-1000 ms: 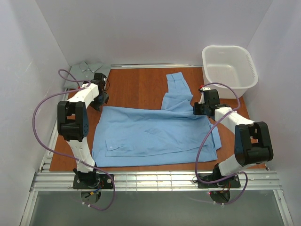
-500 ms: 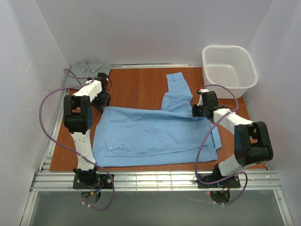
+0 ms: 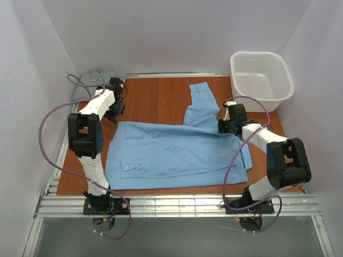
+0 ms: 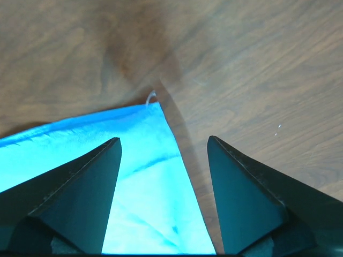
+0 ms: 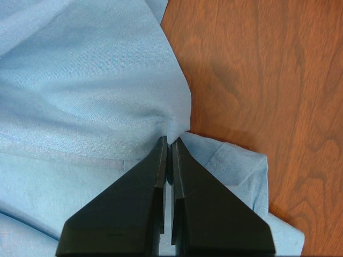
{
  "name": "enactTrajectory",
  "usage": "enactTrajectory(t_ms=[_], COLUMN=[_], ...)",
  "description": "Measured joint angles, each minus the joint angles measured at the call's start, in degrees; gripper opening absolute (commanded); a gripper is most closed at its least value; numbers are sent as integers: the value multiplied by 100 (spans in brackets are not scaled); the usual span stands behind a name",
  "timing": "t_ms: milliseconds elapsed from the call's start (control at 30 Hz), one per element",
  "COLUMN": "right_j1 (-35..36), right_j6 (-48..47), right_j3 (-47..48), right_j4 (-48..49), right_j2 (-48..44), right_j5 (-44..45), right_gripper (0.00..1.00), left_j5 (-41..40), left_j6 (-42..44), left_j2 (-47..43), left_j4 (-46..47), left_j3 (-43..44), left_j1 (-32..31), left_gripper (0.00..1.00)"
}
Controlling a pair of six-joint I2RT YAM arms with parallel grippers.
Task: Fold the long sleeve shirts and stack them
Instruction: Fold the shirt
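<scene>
The light sky-blue collared cloth shirt point(image 3: 171, 152) lies spread flat on the brown wooden tabletop point(image 3: 155, 96). The right gripper point(image 5: 168, 140) is closed, pinching a pucker of cloth where a sleeve branches off. The left gripper point(image 4: 163, 140) stands open over the shirt's corner, which shows between its fingers. A white plastic basket point(image 3: 256, 97) sits beyond the right gripper.

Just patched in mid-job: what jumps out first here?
A blue shirt lies spread flat at centre, one sleeve reaching toward the far edge. The right end effector is shut, pinching its cloth by that sleeve; the left end effector hangs open over the shirt's far-left corner. A white basket sits far right.
</scene>
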Motion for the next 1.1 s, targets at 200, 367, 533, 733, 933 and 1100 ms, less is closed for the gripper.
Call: enactTrajectory(t_ms=[200, 367, 533, 733, 933, 1100], right_j1=[24, 31, 52, 52, 59, 59], right_j6=[-2, -2, -2, 0, -2, -2], right_j3=[-4, -4, -7, -52, -70, -57], right_j4=[0, 0, 0, 2, 0, -9], right_j2=[0, 0, 0, 0, 0, -9], right_j5=[17, 26, 39, 61, 107, 168], right_gripper=[1, 1, 1, 1, 1, 1], left_j5=[42, 48, 24, -59, -164, -348], left_j6=[-175, -223, -258, -302, -254, -85], left_j2=[195, 553, 669, 680, 691, 691], left_j4=[13, 15, 61, 164, 210, 175], left_j3=[13, 31, -188, -208, -205, -210], left_j1=[-122, -129, -129, -138, -144, -144], left_gripper=[62, 60, 56, 41, 16, 0])
